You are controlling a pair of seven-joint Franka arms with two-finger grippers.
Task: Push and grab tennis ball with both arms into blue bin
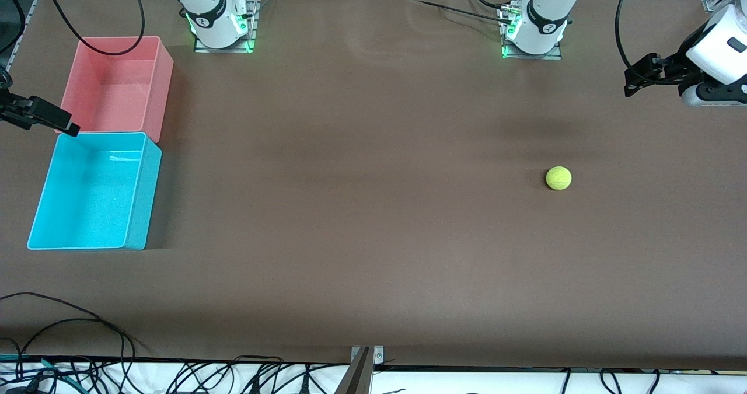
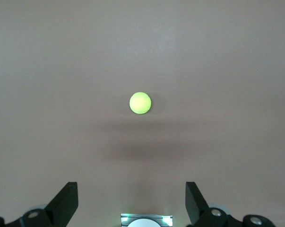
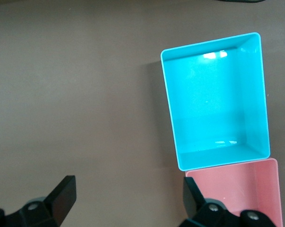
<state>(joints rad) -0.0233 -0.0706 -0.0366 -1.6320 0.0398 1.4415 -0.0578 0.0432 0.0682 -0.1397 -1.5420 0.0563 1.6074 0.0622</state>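
Both arms raised, tennis ball (image 1: pixel 558 178) alone on the table (image 1: pixel 350 207).
Left gripper (image 1: pixel 633 82) hangs above the table near the ball, jaws spread; right gripper (image 1: pixel 61 124) hangs above the table beside the bins, jaws spread.

High front camera faces both bases; wrist cameras look straight down at the table (image 1: pixel 373 236).

Wide brown table (image 1: pixel 362 207), black cables (image 1: pixel 87 376) along its near edge, even light
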